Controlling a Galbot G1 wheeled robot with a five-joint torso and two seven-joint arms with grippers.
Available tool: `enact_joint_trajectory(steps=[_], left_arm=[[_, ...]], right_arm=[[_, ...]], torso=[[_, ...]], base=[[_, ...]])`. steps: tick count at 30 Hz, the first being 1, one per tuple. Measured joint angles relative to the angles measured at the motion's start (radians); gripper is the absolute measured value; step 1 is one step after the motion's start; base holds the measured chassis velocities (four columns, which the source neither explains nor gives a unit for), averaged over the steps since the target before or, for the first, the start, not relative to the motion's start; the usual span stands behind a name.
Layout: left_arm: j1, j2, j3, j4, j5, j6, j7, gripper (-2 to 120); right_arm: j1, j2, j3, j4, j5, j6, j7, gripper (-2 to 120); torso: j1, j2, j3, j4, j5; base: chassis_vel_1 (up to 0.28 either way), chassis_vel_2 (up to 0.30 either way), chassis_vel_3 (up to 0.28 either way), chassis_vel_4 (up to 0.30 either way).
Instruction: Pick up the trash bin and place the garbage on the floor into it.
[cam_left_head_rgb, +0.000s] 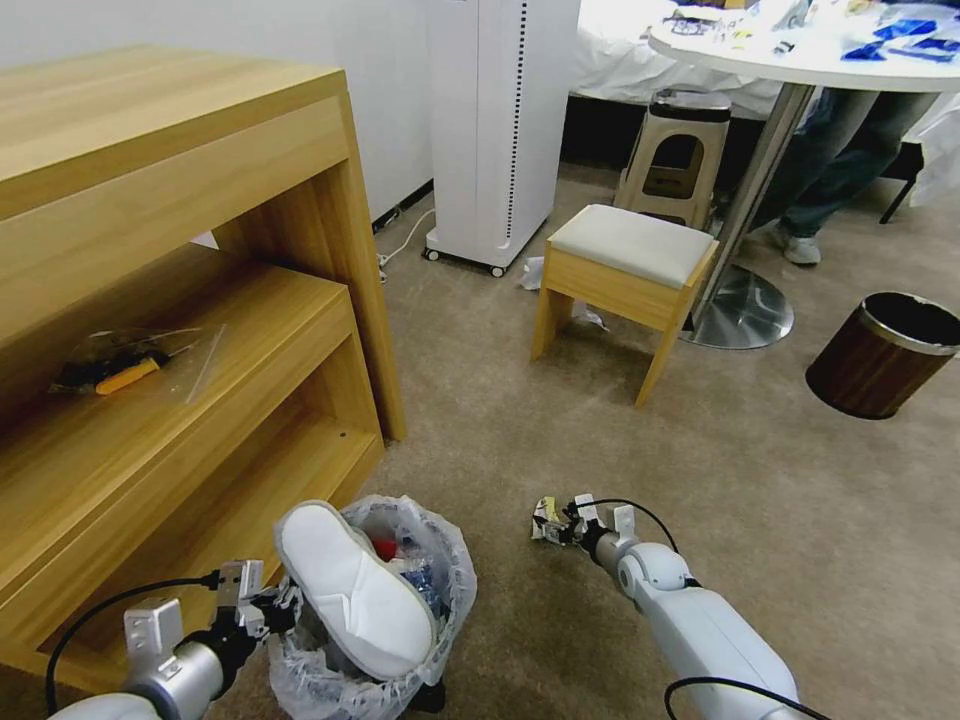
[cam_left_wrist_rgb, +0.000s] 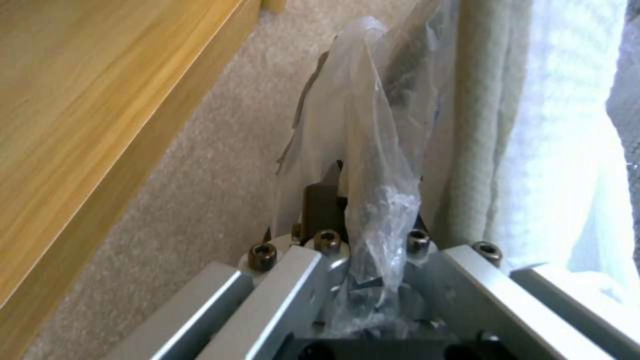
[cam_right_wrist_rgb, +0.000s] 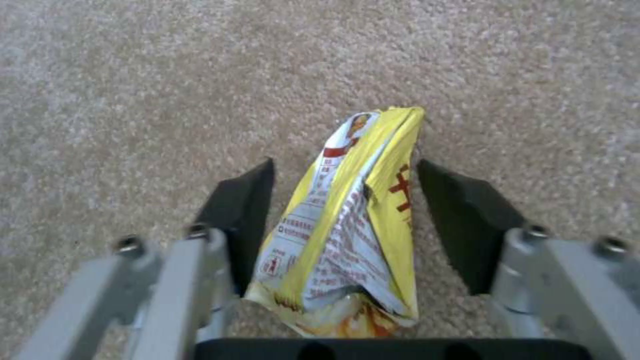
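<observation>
Head view
Trash bin (cam_left_head_rgb: 385, 690): bottom of frame, beside the lower shelf of the wooden shelf unit (cam_left_head_rgb: 170, 330); lined with a crinkly plastic bag; a white slipper (cam_left_head_rgb: 352, 590) lies insole-up across its mouth, red and blue litter visible beneath it.
Left gripper (cam_left_head_rgb: 268, 608): at the bin's left rim, touching the bag edge.
Right gripper (cam_left_head_rgb: 556, 524): extended over the carpet (cam_left_head_rgb: 560, 440), well right of the bin; a yellow wrapper (cam_left_head_rgb: 546, 520) sits at its tip.
Other items: cushioned wooden stool (cam_left_head_rgb: 625, 285), brown wood-grain bin (cam_left_head_rgb: 884, 352) at far right, white appliance (cam_left_head_rgb: 500, 130) by the wall, round table (cam_left_head_rgb: 800, 60) behind.

Left wrist view
Left gripper (cam_left_wrist_rgb: 363, 280): fingers pressed together on a twisted strand of the bin's plastic bag, which rises straight out from between them.
Surroundings: slipper fabric (cam_left_wrist_rgb: 533, 150) just beside the bag; wooden shelf edge (cam_left_wrist_rgb: 100, 125) and carpet (cam_left_wrist_rgb: 200, 200) on the other side.

Right wrist view
Yellow wrapper (cam_right_wrist_rgb: 350, 220): crumpled, red print, standing between the two black fingers and reaching past their tips.
Right gripper (cam_right_wrist_rgb: 345, 177): fingers (cam_right_wrist_rgb: 243, 215) spread, a gap on each side of the wrapper; whether its lower end is caught near the base cannot be told.
Carpet (cam_right_wrist_rgb: 167, 75): beneath, beige.
</observation>
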Motion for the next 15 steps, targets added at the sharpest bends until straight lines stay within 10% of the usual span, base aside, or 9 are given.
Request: enact_joint_trajectory(steps=[15], left_arm=[[0.002,0.0,0.001,-0.018,-0.004,-0.004,0.005,0]], right_arm=[[0.007,0.018,0.012,-0.046,-0.011,0.012,0.005,2]], torso=[[0.0,0.0,0.0,-0.0001,0.0001]], base=[[0.0,0.0,0.0,0.0]])
